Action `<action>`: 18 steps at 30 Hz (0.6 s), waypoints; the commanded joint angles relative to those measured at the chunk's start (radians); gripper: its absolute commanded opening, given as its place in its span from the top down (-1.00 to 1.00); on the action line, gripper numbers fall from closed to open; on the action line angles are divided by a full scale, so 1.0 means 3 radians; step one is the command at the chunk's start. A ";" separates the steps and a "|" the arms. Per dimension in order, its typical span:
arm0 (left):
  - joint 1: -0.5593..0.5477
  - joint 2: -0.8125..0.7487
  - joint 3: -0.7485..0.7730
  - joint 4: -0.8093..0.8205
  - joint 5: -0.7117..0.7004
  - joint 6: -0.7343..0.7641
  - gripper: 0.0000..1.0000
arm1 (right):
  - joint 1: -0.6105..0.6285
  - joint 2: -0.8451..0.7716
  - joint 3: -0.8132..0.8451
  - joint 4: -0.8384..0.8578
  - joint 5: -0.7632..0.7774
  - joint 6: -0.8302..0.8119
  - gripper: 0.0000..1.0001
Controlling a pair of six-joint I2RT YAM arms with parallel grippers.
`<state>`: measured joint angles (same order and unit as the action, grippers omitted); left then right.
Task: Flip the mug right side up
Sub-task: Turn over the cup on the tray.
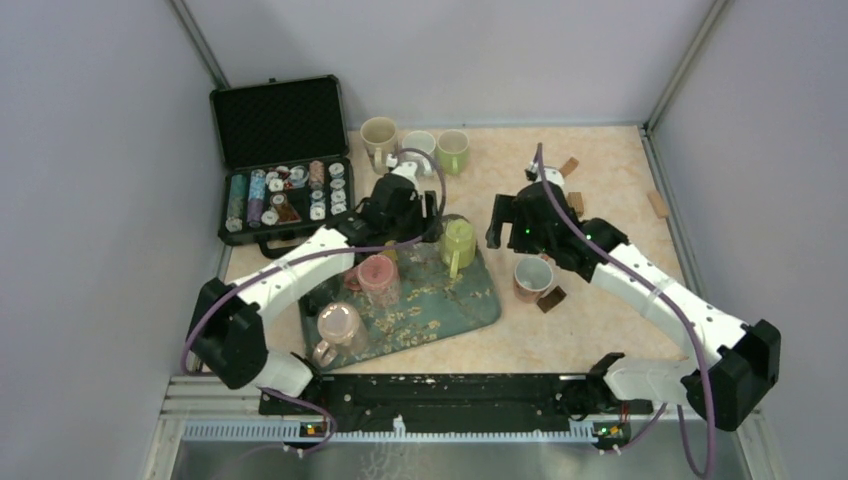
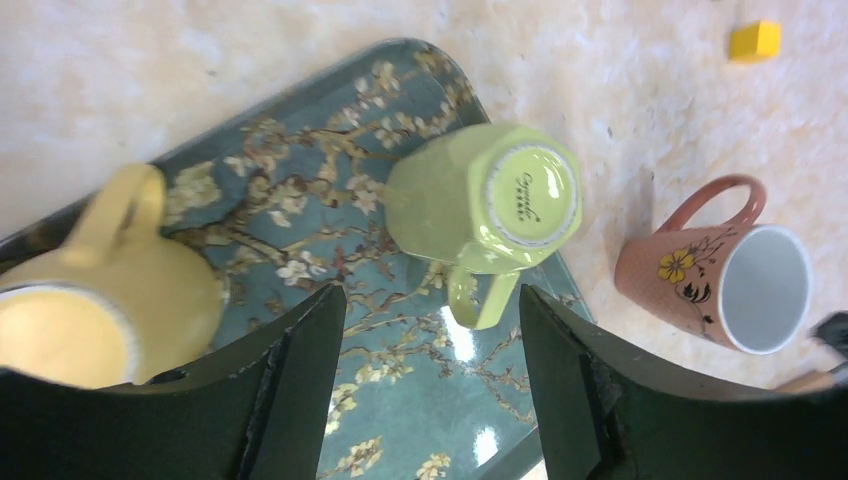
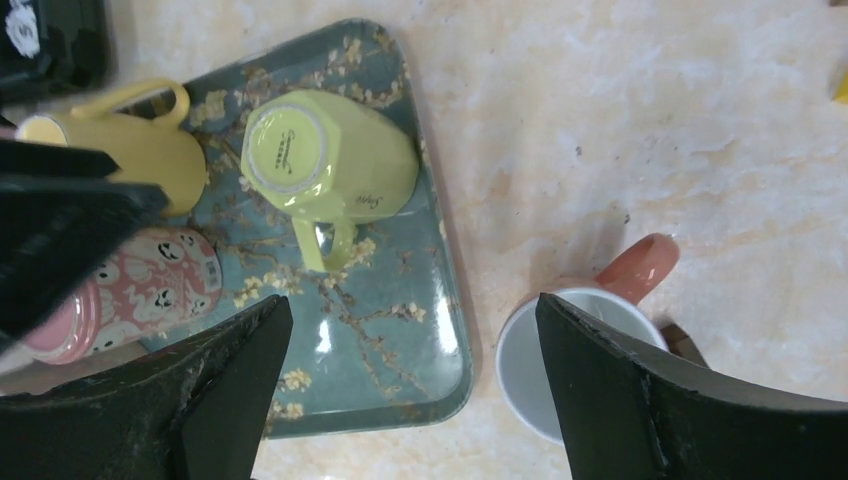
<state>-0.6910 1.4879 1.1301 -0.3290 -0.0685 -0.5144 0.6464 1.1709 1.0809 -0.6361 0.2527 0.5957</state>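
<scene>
The green mug [image 1: 458,243] stands upside down on its rim at the far right corner of the flowered tray [image 1: 470,305], its stamped base facing up and its handle pointing toward the near edge of the worktop [image 1: 600,180]. The left pincer [image 1: 425,215] hovers just beside the mug on its left, jaws spread and holding nothing; in the left wrist view the mug [image 2: 490,200] sits beyond the two dark fingers [image 2: 300,380], apart from both. The right pincer [image 1: 510,225] hangs just to the right of the mug, above bare worktop beside the tray's edge, its jaws wide apart and empty as well. From the right wrist view the mug [image 3: 325,165] shows base up over the tray [image 3: 400,330], with a yellow mug [image 3: 120,145] beside it and a pink patterned mug [image 3: 130,285] nearer, also on the tray. Off the tray to the right, a pink mug with a yellow flower [image 2: 720,280] stands upright on the worktop, mouth open to the top. A black case [image 1: 280,160] lies open at the far left.
</scene>
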 commanded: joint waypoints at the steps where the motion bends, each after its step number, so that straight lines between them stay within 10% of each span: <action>1: 0.0305 -0.0388 -0.0109 0.0028 0.0260 -0.0055 -0.45 | 0.0326 0.0221 0.0246 -0.0069 0.0311 0.0264 -0.81; 18: 0.0810 -0.0946 -0.0515 0.0474 0.1208 -0.0103 -0.64 | 0.0913 0.1710 0.0836 -0.0052 0.0584 0.0868 -0.32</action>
<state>-0.4530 1.2472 0.9966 -0.2562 0.2207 -0.5350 0.9134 1.6463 1.2793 -0.6571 0.3908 0.8028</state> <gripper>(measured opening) 0.813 0.677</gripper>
